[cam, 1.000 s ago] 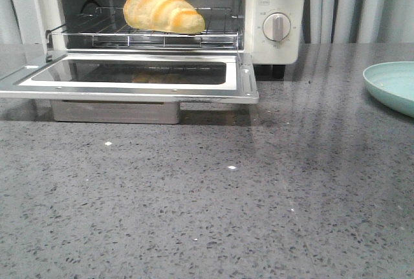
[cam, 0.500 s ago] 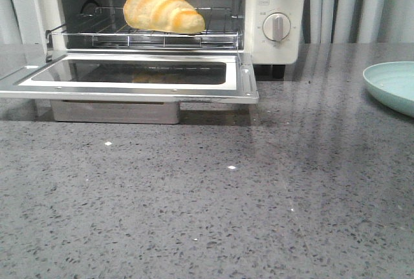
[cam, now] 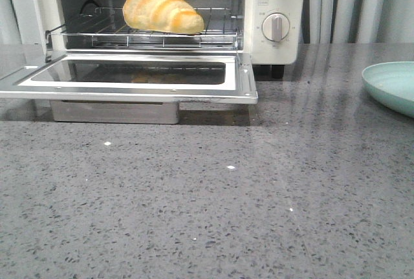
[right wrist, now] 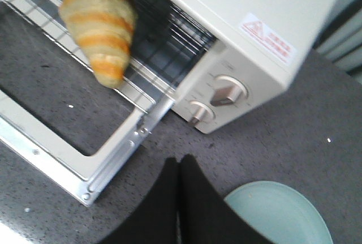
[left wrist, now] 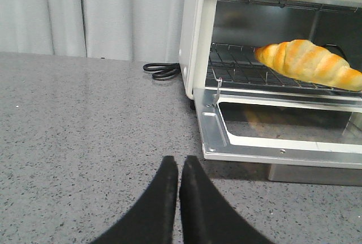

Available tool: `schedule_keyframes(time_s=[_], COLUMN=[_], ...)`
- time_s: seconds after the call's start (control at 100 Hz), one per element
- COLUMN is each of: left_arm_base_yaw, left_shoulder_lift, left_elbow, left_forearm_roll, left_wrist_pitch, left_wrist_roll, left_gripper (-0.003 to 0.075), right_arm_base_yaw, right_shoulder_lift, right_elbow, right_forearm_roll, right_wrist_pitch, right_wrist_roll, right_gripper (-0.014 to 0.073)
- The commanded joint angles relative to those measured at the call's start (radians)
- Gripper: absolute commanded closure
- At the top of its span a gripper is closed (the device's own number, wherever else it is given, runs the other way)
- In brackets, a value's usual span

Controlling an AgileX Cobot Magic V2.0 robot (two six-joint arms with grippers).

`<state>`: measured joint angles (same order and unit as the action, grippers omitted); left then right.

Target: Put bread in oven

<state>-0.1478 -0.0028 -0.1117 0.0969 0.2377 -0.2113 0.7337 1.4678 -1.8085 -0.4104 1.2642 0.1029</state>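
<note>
The bread [cam: 162,10], golden-brown with pale stripes, lies on the wire rack [cam: 145,35] inside the cream-white oven [cam: 278,7]. The oven door [cam: 129,78] hangs open and flat in front. The bread [left wrist: 308,63] also shows in the left wrist view, and the bread [right wrist: 102,26] in the right wrist view. My left gripper [left wrist: 179,162] is shut and empty above the counter, to the left of the door. My right gripper [right wrist: 180,162] is shut and empty, high above the counter near the door's right corner. Neither gripper shows in the front view.
A pale green plate [cam: 394,85] sits at the right edge of the grey speckled counter [cam: 213,201]; it lies just beside my right gripper as the plate [right wrist: 277,213]. A black power cord [left wrist: 161,70] lies left of the oven. Curtains hang behind.
The front picture has shifted very slightly left; the bread and the oven door stay where they were.
</note>
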Motion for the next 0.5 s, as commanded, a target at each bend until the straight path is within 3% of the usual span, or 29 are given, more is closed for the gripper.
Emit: schedule_keyframes(time_s=[0.0, 0.23, 0.49], left_arm_base_yaw=[0.0, 0.0, 0.0], left_shoulder_lift=[-0.026, -0.026, -0.026], left_elbow=[-0.026, -0.026, -0.026], left_forearm_roll=[-0.007, -0.007, -0.007], left_wrist_pitch=[-0.082, -0.082, -0.082], left_wrist_roll=[0.002, 0.002, 0.002], left_gripper=[0.0741, 0.0742, 0.0742], right_arm_base_yaw=[-0.05, -0.152, -0.251], right_shoulder_lift=[-0.079, -0.272, -0.502], right_elbow=[0.039, 0.304, 0.72], right_forearm_roll=[-0.017, -0.013, 0.048], right_wrist_pitch=[0.038, -0.079, -0.356], right_wrist_roll=[0.005, 0.069, 0.104], right_gripper=[0.0662, 0.0662, 0.0662])
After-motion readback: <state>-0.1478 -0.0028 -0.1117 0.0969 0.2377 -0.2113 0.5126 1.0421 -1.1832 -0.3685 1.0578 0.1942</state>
